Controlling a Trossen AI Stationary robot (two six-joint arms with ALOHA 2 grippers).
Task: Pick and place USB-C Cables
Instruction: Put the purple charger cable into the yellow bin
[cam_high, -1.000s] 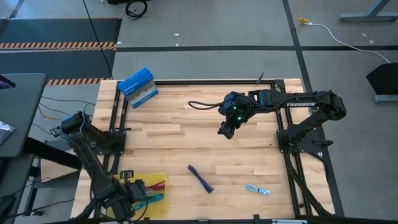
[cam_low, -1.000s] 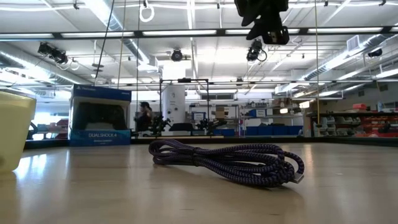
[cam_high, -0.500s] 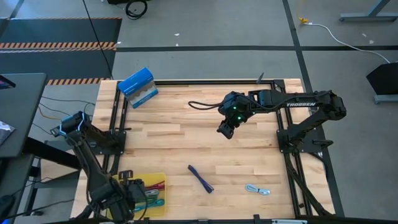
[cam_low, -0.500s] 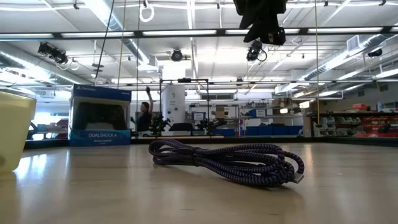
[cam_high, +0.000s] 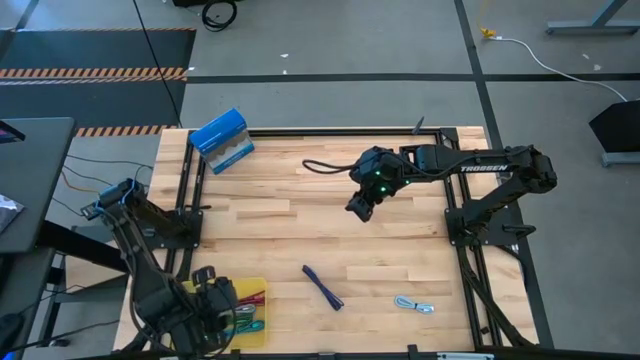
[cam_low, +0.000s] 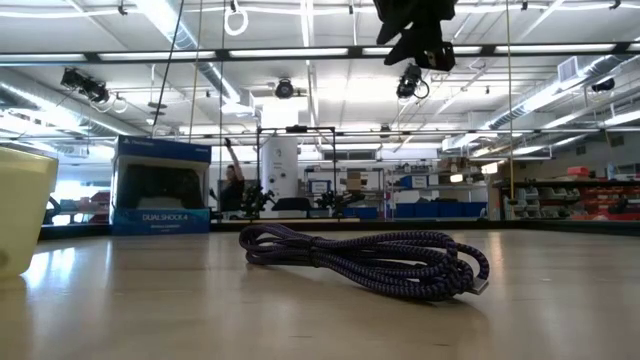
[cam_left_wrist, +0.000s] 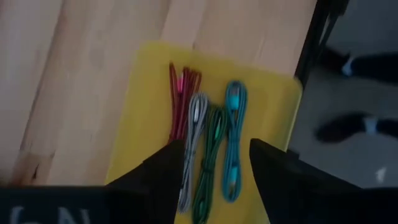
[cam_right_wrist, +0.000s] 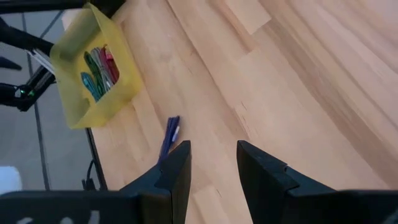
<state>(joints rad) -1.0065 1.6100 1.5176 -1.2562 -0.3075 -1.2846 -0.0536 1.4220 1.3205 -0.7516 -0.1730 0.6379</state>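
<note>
The yellow tray (cam_high: 256, 287) sits at the table's near left corner. In it lie a magenta cable (cam_left_wrist: 180, 102), a pale grey one (cam_left_wrist: 194, 140), a dark green one (cam_left_wrist: 211, 152) and a teal one (cam_left_wrist: 234, 134), side by side. My left gripper (cam_left_wrist: 214, 177) hovers open and empty over the tray (cam_left_wrist: 146, 118). A purple cable bundle (cam_high: 323, 287) lies on the wood near the middle of the near edge, also the purple bundle (cam_low: 370, 260). A pale blue cable (cam_high: 414, 305) lies to its right. My right gripper (cam_high: 359, 207) hangs open and empty, high above the table's middle.
A blue rectangular box (cam_high: 221, 140) stands at the far left corner. A black metal frame (cam_high: 330, 131) runs around the table's edges. Bare wood lies between the purple cable and the tray. A person (cam_low: 232, 180) moves far off in the room behind.
My left arm has shifted a little over the tray, toward the far edge. My right gripper has edged slightly toward the table's left. The cables have kept still.
</note>
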